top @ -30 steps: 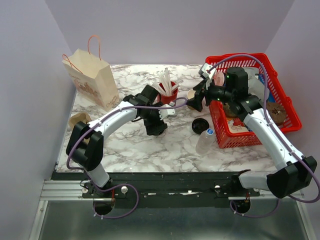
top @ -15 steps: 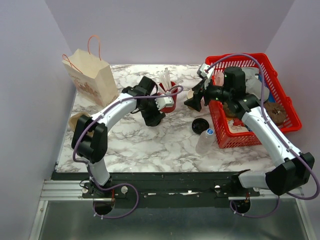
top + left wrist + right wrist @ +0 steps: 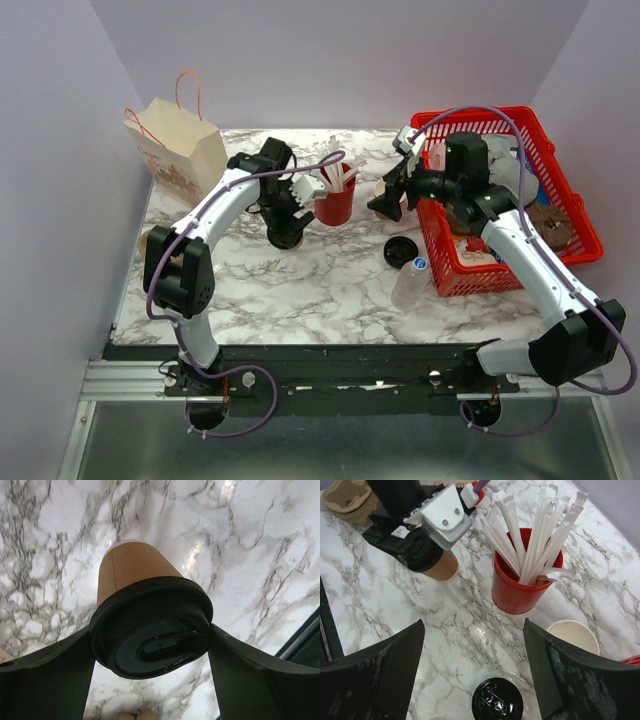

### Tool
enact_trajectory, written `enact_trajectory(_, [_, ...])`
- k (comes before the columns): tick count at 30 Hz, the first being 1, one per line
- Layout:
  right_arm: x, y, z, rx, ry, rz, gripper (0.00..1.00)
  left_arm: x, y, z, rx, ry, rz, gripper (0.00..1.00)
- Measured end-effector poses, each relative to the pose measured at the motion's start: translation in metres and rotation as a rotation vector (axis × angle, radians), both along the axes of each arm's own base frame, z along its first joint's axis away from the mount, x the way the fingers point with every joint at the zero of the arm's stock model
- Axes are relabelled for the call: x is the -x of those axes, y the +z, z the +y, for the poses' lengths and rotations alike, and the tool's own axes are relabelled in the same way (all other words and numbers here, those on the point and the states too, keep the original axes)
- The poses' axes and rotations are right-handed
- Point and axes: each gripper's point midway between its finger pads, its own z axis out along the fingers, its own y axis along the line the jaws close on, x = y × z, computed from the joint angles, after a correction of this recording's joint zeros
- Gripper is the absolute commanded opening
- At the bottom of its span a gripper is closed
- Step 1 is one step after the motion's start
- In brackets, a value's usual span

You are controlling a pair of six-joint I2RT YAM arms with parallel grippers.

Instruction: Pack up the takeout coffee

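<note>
Currently on my screens, largest first:

1. Counter [image 3: 300,290]: white marble with grey veins; it carries everything below.
2. Red basket [image 3: 470,272]: plastic mesh, at the right side of the counter, with assorted goods inside that I cannot make out. The right arm reaches over it, past its left wall.
3. Paper bag [image 3: 185,160]: tan kraft with pink cord handles, upright at the far left corner, mouth open.
4. Left fingers [image 3: 45,675]: black, pinching item 7 from both sides at its lid, between the bag and the red cup.
5. Right fingers [image 3: 385,675]: black, spread wide with nothing between them, hovering near the lidless tan cup by the basket's left wall.
6. Red cup [image 3: 520,592]: upright, stuffed with paper-wrapped straws [image 3: 535,530], just right of the left wrist.
7. Takeout coffee [image 3: 132,570]: small tan cup, black lid on, clamped in the left fingers. It is tilted in the right wrist view, and I cannot tell whether its base touches the counter. It is well apart from the basket and outside the bag.
8. Lidless tan cup [image 3: 572,635]: white inside, upright, beside the basket wall.
9. Loose black lid [image 3: 497,700]: flat on the counter, near the basket's front.
</note>
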Motion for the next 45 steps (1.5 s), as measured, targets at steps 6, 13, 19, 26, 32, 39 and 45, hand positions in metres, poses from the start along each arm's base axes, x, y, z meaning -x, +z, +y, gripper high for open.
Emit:
enact_trajectory(6, [-0.002,-0.003,0.003,-0.009,0.009,0.025,0.89,0.012,0.002,0.038,-0.054,0.088,0.097,0.83])
enact_trajectory(13, [-0.004,-0.004,0.007,-0.020,0.018,0.049,0.89,0.025,-0.008,0.064,-0.094,0.152,0.189,0.85])
enact_trajectory(19, [-0.004,-0.004,0.008,-0.023,0.019,0.055,0.89,0.026,-0.017,0.070,-0.102,0.176,0.223,0.99])
enact_trajectory(26, [-0.004,-0.004,0.008,-0.026,0.018,0.058,0.89,0.024,-0.019,0.070,-0.099,0.194,0.222,0.99])
enact_trajectory(32, [-0.004,-0.004,0.008,-0.026,0.018,0.058,0.89,0.023,-0.019,0.070,-0.097,0.197,0.216,0.99])
enact_trajectory(39, [-0.004,-0.004,0.008,-0.026,0.018,0.057,0.89,0.015,-0.010,0.069,-0.085,0.193,0.182,0.99])
enact_trajectory(45, [-0.007,-0.001,0.010,-0.028,0.019,0.054,0.90,0.012,0.002,0.065,-0.056,0.189,0.143,0.99])
